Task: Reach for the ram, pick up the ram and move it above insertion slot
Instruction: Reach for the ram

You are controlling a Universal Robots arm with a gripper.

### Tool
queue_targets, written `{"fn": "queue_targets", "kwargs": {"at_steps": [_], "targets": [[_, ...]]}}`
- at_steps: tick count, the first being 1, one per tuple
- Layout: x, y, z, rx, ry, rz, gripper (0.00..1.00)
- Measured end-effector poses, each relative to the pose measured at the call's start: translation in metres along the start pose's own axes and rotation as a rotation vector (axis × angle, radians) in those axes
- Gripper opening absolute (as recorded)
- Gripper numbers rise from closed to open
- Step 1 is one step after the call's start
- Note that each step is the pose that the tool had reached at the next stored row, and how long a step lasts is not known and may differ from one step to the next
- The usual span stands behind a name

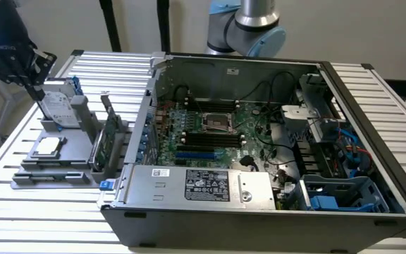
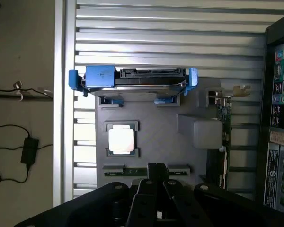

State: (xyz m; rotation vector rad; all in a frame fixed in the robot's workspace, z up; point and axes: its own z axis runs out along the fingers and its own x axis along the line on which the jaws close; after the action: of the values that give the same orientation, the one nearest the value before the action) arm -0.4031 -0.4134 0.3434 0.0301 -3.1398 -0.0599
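Black gripper point(image 2: 157, 173). Green ram point(image 2: 131, 171). Grey tray point(image 2: 156, 124). Silver hard drive point(image 2: 137, 84), blue carrier point(image 2: 99, 75). Green motherboard point(image 1: 249, 114), black memory slots point(image 1: 210, 138), one blue slot point(image 1: 201, 156). Ribbed silver table point(image 1: 48, 217).

The ram point(image 2: 179, 170) lies on the tray point(image 2: 161, 135), beside the case point(image 1: 259, 230).

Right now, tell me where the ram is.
The ram lies in the grey fixture at the exterior view's left, beside the silver processor, on the side away from the hard drive.
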Motion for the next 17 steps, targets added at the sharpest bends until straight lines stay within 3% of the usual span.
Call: {"fn": "queue_targets", "kwargs": {"at_steps": [3, 17], "targets": [[-0.003, -0.0066, -0.0002, -0.0001, 0.0009, 0.000, 0.11], [-0.010, -0.0526, -0.0018, 0.0003, 0.0039, 0.000, 0.11]]}}
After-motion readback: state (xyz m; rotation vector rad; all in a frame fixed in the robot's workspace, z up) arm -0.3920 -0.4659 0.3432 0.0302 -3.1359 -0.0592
